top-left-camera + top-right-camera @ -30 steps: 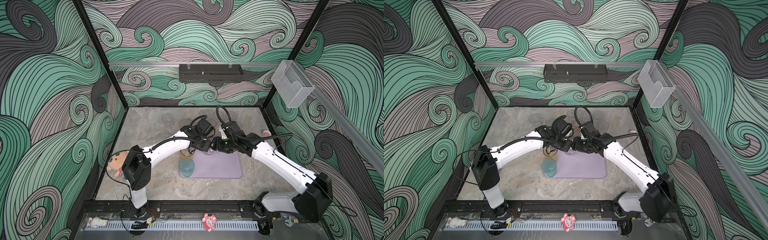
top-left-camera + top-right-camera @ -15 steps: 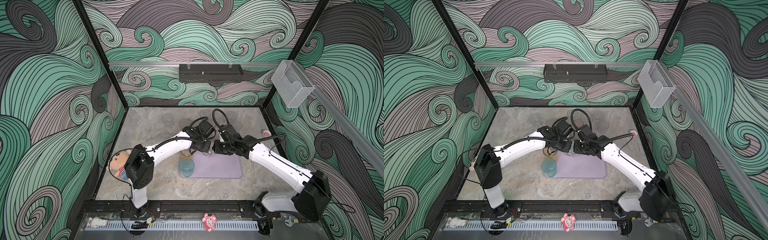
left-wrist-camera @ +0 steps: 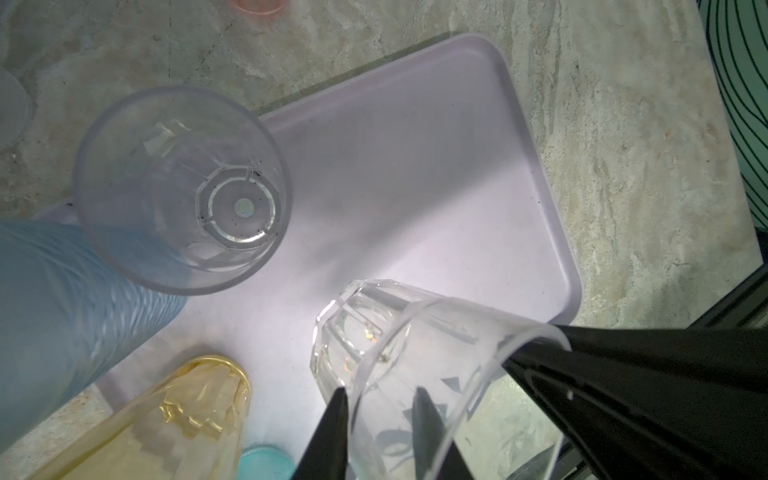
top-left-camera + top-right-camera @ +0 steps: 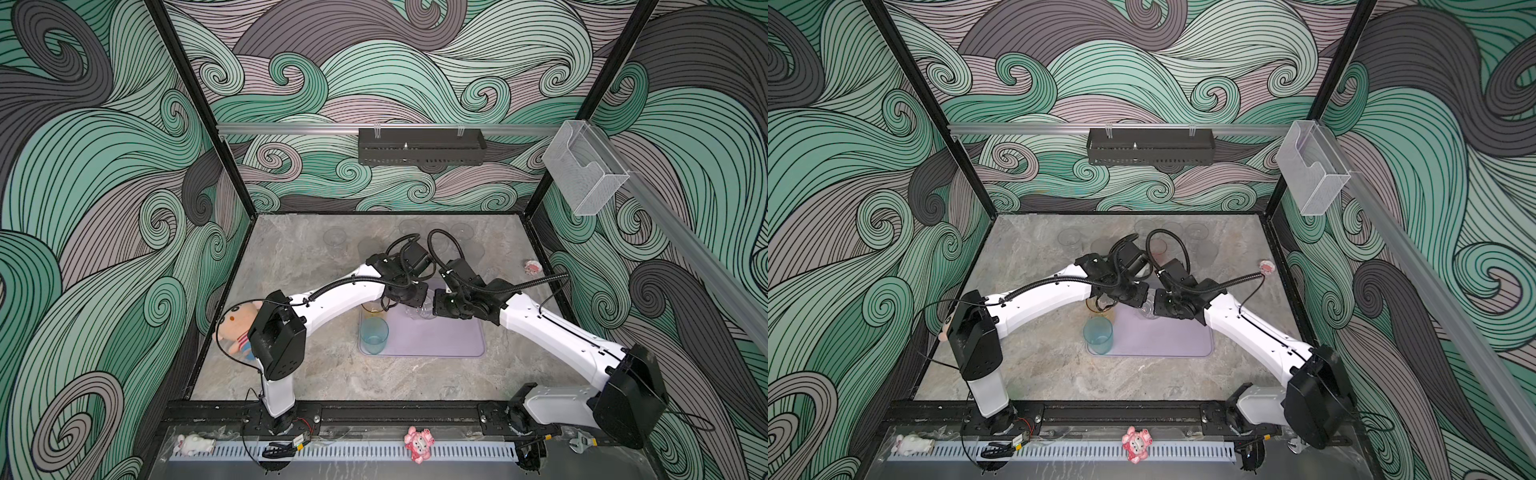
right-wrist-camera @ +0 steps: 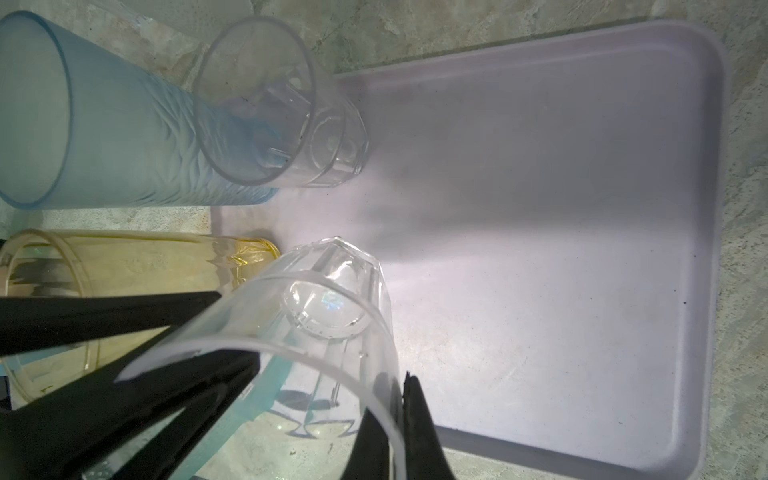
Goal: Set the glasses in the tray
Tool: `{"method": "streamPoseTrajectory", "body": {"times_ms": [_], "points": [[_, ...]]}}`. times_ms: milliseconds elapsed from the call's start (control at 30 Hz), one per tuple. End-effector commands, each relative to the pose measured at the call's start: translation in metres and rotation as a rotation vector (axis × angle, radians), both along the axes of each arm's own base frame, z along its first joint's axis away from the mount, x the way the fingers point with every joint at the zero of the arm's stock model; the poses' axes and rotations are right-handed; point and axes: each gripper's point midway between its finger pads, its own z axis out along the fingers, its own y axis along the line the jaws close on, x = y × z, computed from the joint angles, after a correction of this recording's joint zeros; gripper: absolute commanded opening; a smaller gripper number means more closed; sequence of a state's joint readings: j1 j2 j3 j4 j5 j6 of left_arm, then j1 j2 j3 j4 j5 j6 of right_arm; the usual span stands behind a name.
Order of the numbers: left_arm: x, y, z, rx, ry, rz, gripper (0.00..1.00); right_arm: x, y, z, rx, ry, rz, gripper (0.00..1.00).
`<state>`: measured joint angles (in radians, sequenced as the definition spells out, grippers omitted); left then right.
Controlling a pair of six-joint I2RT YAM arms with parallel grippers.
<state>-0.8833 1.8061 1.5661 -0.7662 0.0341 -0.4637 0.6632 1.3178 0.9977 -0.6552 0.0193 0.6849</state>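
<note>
The lilac tray (image 4: 449, 340) (image 4: 1167, 340) lies mid-table. On its left side stand a teal glass (image 4: 374, 336), an amber glass (image 5: 124, 257), a blue glass (image 5: 104, 124) and a small clear glass (image 3: 183, 187). Both grippers meet over the tray's back left at a second small clear glass (image 4: 422, 309) (image 3: 395, 353) (image 5: 324, 324), which is tilted. My right gripper (image 5: 397, 415) (image 4: 434, 305) is shut on its rim wall. My left gripper (image 3: 379, 415) (image 4: 415, 299) straddles the opposite rim, its jaws apart with a gap round the wall.
Several clear glasses (image 4: 334, 237) and a pink one (image 4: 1158, 247) stand on the marble table behind the arms. A plush doll (image 4: 237, 328) sits at the left wall and a small pink toy (image 4: 532, 267) at the right. A black basket (image 4: 419, 145) and a clear box (image 4: 582, 166) hang on the walls.
My right gripper has closed onto the clear glass's rim. My left gripper's jaws, earlier tight on that glass, have parted a little. Both wrists shifted slightly over the tray.
</note>
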Motion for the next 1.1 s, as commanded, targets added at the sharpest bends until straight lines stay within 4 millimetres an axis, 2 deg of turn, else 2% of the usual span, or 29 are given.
{"method": "streamPoseTrajectory", "body": {"times_ms": [0,100,267,467,533,600,667,700,833,933,1067], "points": [[-0.004,-0.009,0.052,-0.127,-0.051,-0.035,0.26,-0.003,-0.017,-0.012,-0.056,0.029,-0.038,0.02],[-0.004,-0.006,0.058,-0.132,-0.067,-0.044,0.25,-0.003,-0.018,-0.015,-0.066,0.035,-0.031,0.02],[0.001,0.016,0.069,-0.106,-0.141,0.000,0.28,-0.005,-0.025,-0.019,-0.102,0.053,-0.022,0.01],[-0.016,0.001,0.105,-0.324,-0.241,-0.137,0.37,-0.002,-0.021,-0.017,-0.091,0.065,-0.022,0.01],[-0.018,0.001,0.110,-0.375,-0.265,-0.142,0.39,-0.001,-0.018,-0.017,-0.081,0.066,-0.019,0.01],[-0.016,0.010,0.111,-0.361,-0.260,-0.120,0.39,-0.001,-0.018,-0.017,-0.093,0.072,-0.014,0.01],[-0.009,0.030,0.107,-0.301,-0.255,-0.069,0.38,-0.002,-0.020,-0.015,-0.118,0.080,0.002,0.01],[-0.007,0.046,0.114,-0.288,-0.277,-0.047,0.38,-0.002,-0.019,-0.015,-0.129,0.089,0.017,0.02],[0.011,0.113,0.120,-0.244,-0.350,0.089,0.39,-0.005,-0.013,-0.018,-0.195,0.116,0.080,0.03],[0.022,0.163,0.115,-0.236,-0.396,0.211,0.38,0.003,-0.002,-0.019,-0.237,0.107,0.118,0.04],[0.028,0.214,0.104,-0.183,-0.420,0.344,0.38,0.016,0.015,-0.017,-0.316,0.105,0.183,0.05]]}}
